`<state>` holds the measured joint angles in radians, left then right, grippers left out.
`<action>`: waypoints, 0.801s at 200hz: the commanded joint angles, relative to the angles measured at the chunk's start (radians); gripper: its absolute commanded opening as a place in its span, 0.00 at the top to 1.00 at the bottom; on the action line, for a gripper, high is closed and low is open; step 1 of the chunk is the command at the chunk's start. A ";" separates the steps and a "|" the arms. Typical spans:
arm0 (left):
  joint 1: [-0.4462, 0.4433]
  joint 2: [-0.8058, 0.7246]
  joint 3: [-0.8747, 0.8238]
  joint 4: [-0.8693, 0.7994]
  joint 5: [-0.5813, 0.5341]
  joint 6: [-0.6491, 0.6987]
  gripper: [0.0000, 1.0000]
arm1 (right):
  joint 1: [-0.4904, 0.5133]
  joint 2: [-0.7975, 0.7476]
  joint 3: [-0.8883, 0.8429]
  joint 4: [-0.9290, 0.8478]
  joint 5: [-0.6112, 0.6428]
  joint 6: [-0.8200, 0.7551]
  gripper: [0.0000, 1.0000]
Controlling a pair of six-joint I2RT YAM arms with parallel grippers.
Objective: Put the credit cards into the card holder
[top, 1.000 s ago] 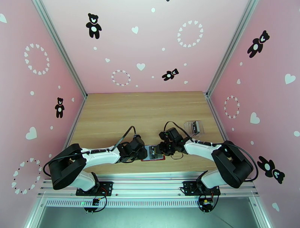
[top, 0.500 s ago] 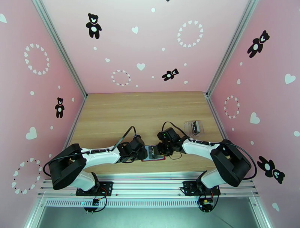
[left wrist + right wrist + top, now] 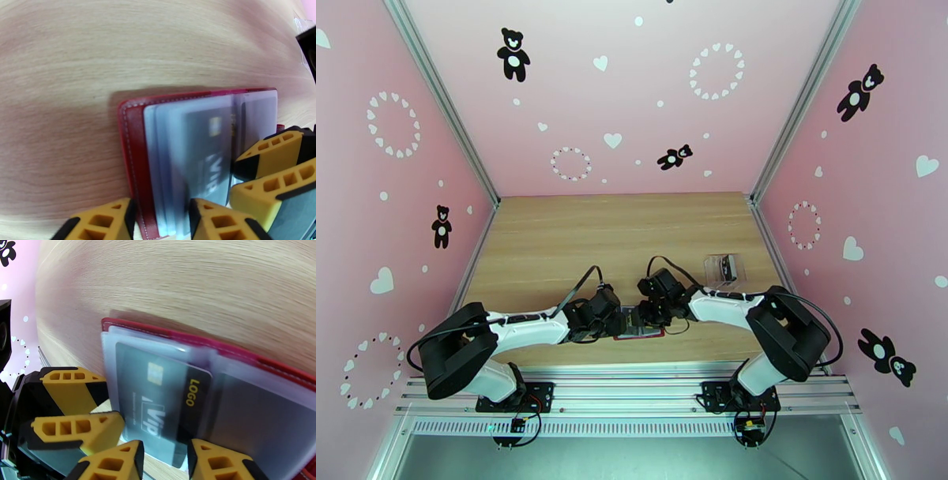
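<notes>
Left gripper (image 3: pixel 160 215) is sitting on the card holder (image 3: pixel 132 158), jaws apart. Can't tell if the right gripper (image 3: pixel 164 459) is gripping. The credit card (image 3: pixel 158 398) is looking thin and slippery, so pinch its right edge.

Matt wood-grain table (image 3: pixel 59 59), leather-look card holder (image 3: pixel 132 158) — glossy plastic pockets (image 3: pixel 254 114)

Item count:
- Card holder (image 3: pixel 132 158): one.
- Credit cards: one dark grey card (image 3: pixel 162 398), inside a clear pocket of the card holder.
- Clear plastic box (image 3: pixel 724 268): one, right of and beyond the card holder.
- Grippers: two, the left gripper (image 3: pixel 160 215) and right gripper (image 3: pixel 164 457), at opposite sides of the card holder.
</notes>
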<state>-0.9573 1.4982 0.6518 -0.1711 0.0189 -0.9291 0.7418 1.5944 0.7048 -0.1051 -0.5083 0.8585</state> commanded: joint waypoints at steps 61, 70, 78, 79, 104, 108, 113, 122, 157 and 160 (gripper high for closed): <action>0.001 -0.011 0.006 0.021 0.009 -0.004 0.58 | 0.017 -0.046 0.055 -0.071 0.095 -0.022 0.63; 0.001 -0.013 0.006 0.021 0.010 -0.004 0.58 | 0.018 -0.049 0.059 -0.085 0.107 -0.026 0.63; 0.000 -0.015 0.004 0.021 0.008 -0.004 0.58 | 0.018 -0.050 0.061 -0.091 0.116 -0.027 0.63; 0.000 -0.014 0.005 0.021 0.008 -0.004 0.58 | 0.019 -0.051 0.061 -0.093 0.118 -0.026 0.63; 0.000 -0.018 0.003 0.021 0.008 -0.004 0.58 | 0.018 -0.044 0.061 -0.101 0.133 -0.027 0.62; 0.000 -0.018 0.002 0.021 0.008 -0.004 0.58 | 0.018 -0.041 0.062 -0.100 0.133 -0.027 0.62; 0.001 -0.018 0.003 0.022 0.007 -0.004 0.58 | 0.018 -0.036 0.062 -0.099 0.132 -0.026 0.62; 0.000 -0.017 0.003 0.021 0.009 -0.004 0.58 | 0.018 -0.028 0.062 -0.095 0.128 -0.026 0.62; 0.000 -0.013 0.005 0.023 0.009 -0.004 0.58 | 0.026 0.005 0.069 -0.072 0.110 -0.020 0.63; 0.000 -0.013 0.005 0.023 0.009 -0.004 0.58 | 0.029 0.007 0.072 -0.071 0.110 -0.020 0.62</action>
<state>-0.9573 1.4982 0.6518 -0.1642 0.0189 -0.9291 0.7536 1.5742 0.7441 -0.1699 -0.4007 0.8448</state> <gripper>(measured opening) 0.419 0.376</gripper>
